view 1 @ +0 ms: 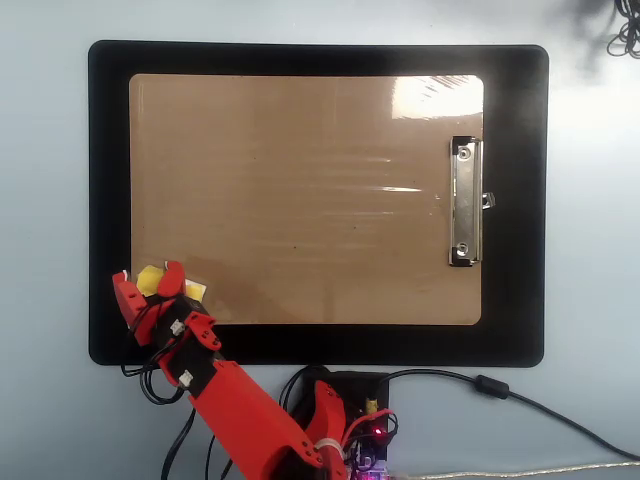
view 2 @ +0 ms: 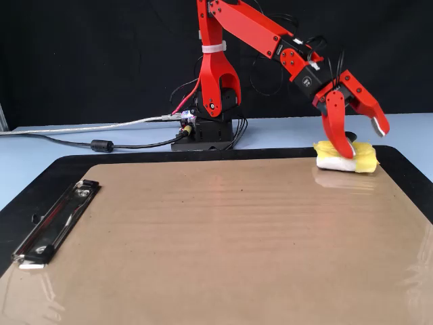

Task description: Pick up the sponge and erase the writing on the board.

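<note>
No writing shows on the board [view 1: 300,200] in either view: brown face looks clean and glossy end to end, only glare streaks and a faint speck or two. So, judging from that, erase part looks done or nearly so.

Sponge [view 2: 345,156] sits at a corner on the arm's side of the board: bottom-left corner in overhead view, far-right corner in fixed view. It lies flat, yellow top with white edge, partly on board, partly out toward the mat [view 1: 300,345]. Its black knob is hard to make out; a dark spot under the near finger may be it.

Gripper [view 2: 364,135] is above the sponge, jaws spread wide, holding nothing. In fixed view one finger points down with its tip at or just over the sponge top; can't tell if touching. Other finger is out to the right, clear of the pad. In overhead view the gripper [view 1: 147,287] covers most of the sponge; only bits of yellow show round it.

Clip [view 1: 463,201] is at the far end, well apart from all this, untouched.

What's left, prob.: little or nothing, unless some faint mark is hidden in the glare near the top-right of the overhead view; can't rule that out.
</note>
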